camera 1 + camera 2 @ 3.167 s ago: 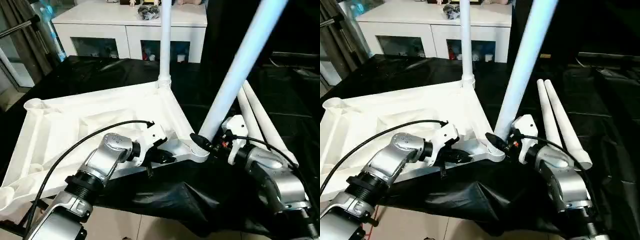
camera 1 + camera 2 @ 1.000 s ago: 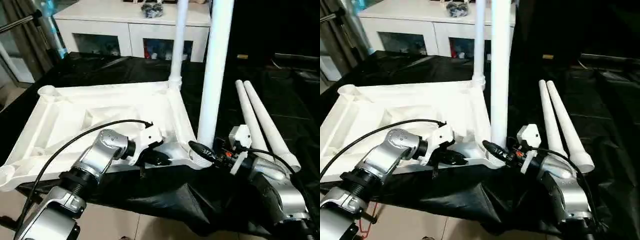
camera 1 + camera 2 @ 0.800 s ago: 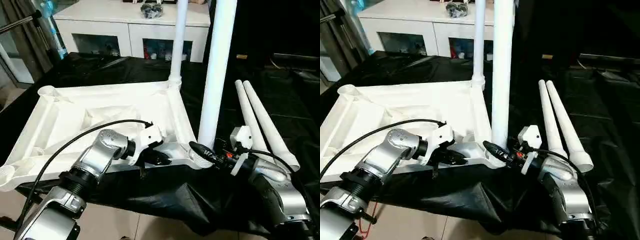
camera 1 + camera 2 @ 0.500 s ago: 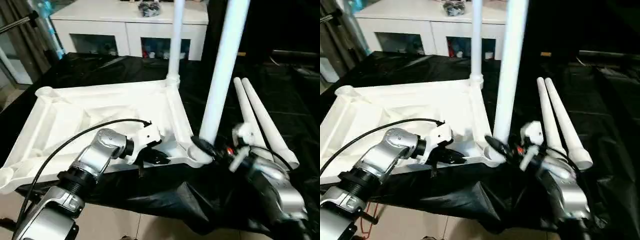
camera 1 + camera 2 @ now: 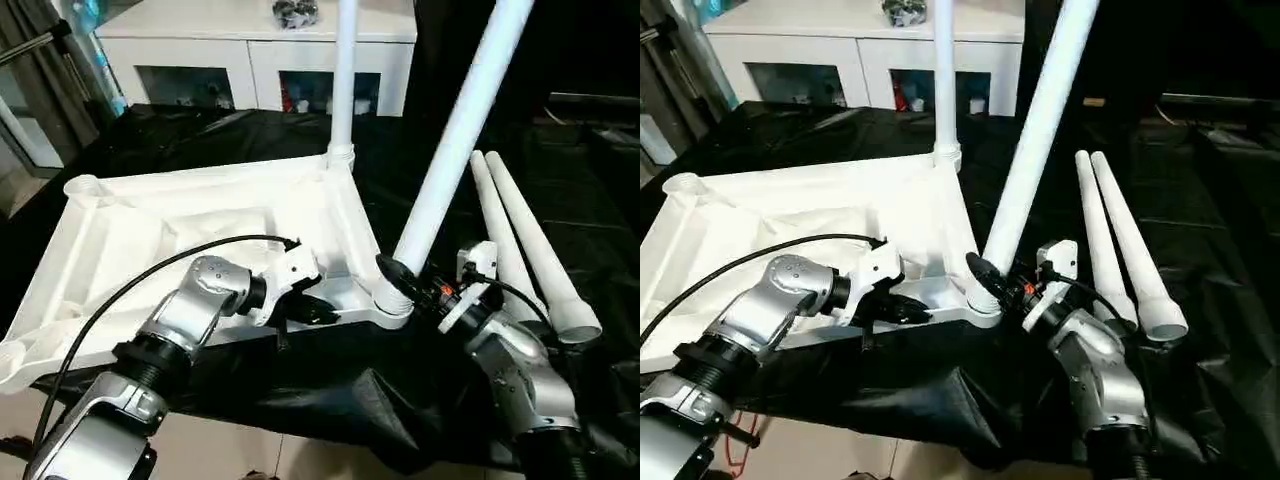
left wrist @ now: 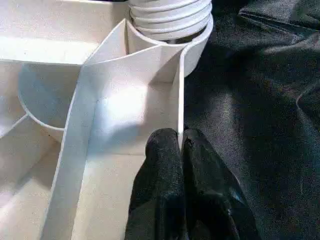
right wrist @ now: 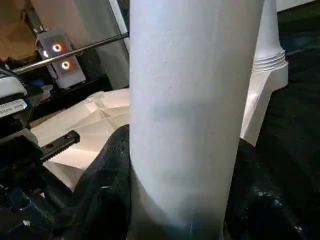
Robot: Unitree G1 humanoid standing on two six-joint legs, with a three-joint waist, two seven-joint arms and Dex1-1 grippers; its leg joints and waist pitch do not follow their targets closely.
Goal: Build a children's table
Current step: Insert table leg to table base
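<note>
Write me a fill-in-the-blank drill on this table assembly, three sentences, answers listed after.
1. The right gripper is clamped on the base of a tilted ____.
2. The left gripper jaws are shut on the tabletop's thin ____.
3. The number of loose legs lying on the black cloth is ____.

Missing words: leg; rim; two

Both forearms (image 5: 185,320) were rounded silver metal with black ribbed collars, white wrist housings (image 5: 292,273), looping black cables (image 5: 130,290) and black fingers (image 6: 165,165).
</note>
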